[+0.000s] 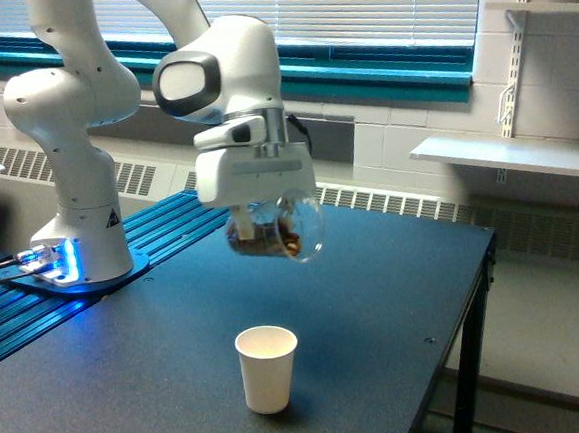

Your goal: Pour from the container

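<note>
Dark table (396,298) lay bare around the white paper cup (267,368); above it, the gripper (265,216) clamped the container (276,230), tilted, brown bits inside.

Clear glossy plastic container (281,232), matt white paper cup (267,368), dark matt table (376,300).
</note>
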